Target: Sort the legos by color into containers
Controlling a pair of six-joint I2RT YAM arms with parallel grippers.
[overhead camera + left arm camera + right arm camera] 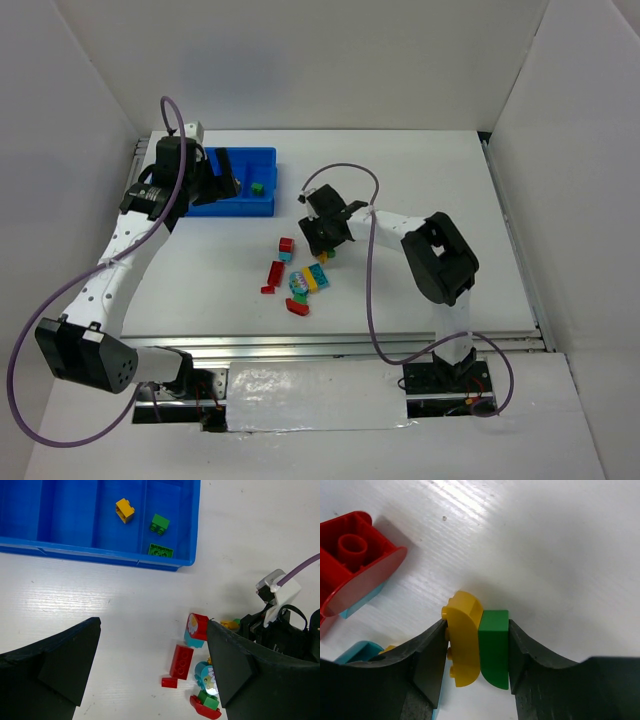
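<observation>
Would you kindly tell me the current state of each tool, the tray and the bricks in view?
Left tool: open, holding nothing.
Right tool: shut on yellow-and-green brick pair, which rests on the table.
Blue tray: square yellow brick in one compartment, two green bricks in the rightmost.
Loose bricks: lying unsorted on the table.

The right gripper (pixel 477 650) pinches two bricks together — yellow (pixel 464 642) and green (pixel 494 645) — a red brick (pixel 352 562) lying nearby.
</observation>
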